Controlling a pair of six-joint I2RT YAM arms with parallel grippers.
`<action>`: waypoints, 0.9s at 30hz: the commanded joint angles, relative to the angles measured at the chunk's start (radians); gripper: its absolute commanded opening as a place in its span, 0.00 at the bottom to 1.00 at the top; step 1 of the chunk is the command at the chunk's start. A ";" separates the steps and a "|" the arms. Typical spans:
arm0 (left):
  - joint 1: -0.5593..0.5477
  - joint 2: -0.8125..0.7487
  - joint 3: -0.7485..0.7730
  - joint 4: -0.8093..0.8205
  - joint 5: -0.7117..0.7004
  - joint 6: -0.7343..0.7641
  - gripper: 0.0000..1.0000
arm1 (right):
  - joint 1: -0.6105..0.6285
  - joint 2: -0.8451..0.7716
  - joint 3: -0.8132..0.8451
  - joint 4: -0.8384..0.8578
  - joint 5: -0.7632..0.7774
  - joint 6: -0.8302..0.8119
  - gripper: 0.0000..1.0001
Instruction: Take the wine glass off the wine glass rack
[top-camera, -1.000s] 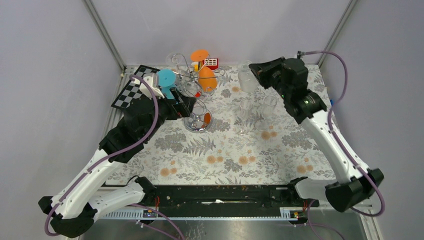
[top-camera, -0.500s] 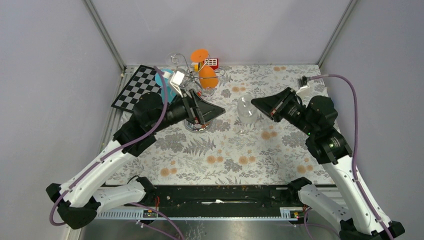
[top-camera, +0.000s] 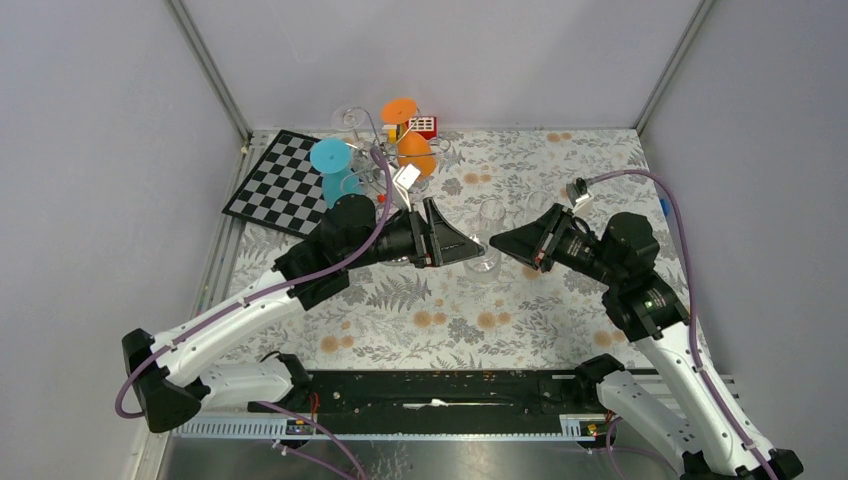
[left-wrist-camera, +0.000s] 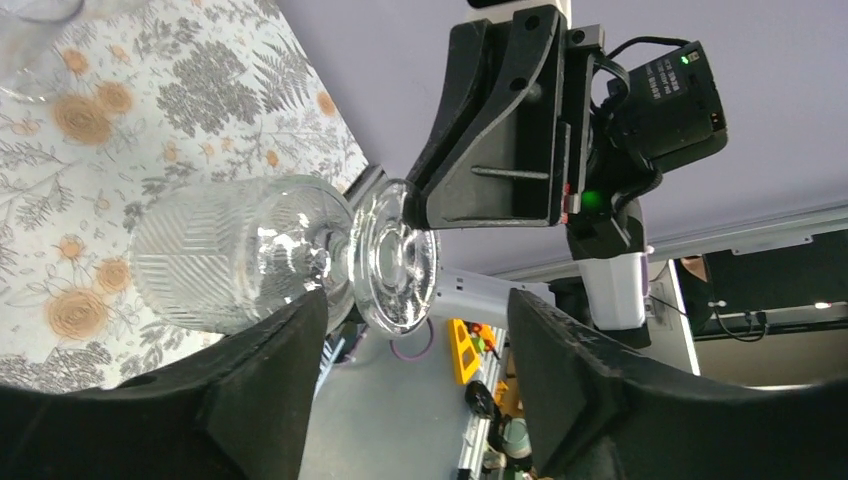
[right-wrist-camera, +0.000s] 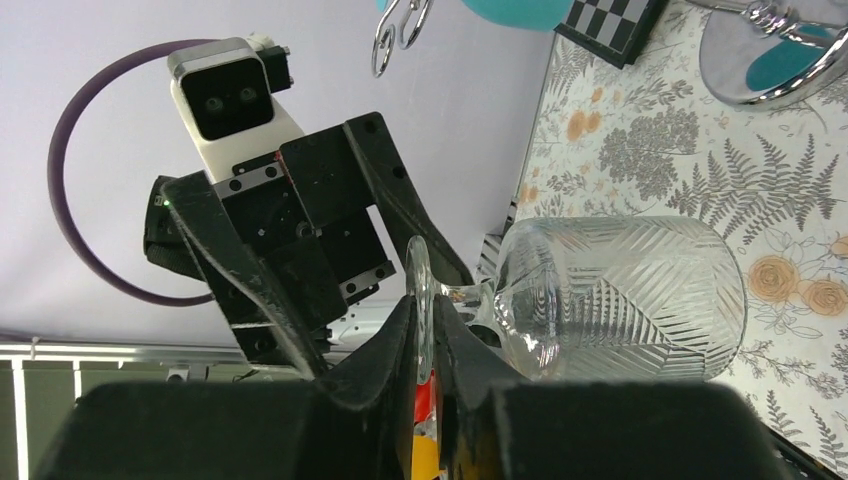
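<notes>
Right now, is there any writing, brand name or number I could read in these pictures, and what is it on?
No text here is legible.
Black electronics box with a green light, left wrist view: tiny white print, too small to read.
Small red-and-white box at the far edge: a grid, no readable words.
Clear cut-glass wine glass: pattern only, no lettering.

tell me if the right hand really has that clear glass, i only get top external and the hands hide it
observer: yes, the right hand is shut on the rim of the wine glass foot.
operator: left hand gripping too
observer: no, the left hand is open, fingers wide apart on each side of the foot.
operator: which way up
observer: foot away from the floral tablecloth, bowl toward it.
</notes>
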 joint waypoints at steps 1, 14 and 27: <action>-0.012 -0.025 -0.007 0.117 0.049 -0.064 0.64 | -0.003 -0.001 -0.015 0.208 -0.074 0.047 0.00; -0.015 -0.047 -0.059 0.183 0.041 -0.154 0.42 | -0.003 0.034 -0.060 0.284 -0.147 0.043 0.00; -0.005 -0.023 -0.081 0.260 0.002 -0.209 0.10 | -0.003 0.023 -0.065 0.276 -0.164 0.009 0.03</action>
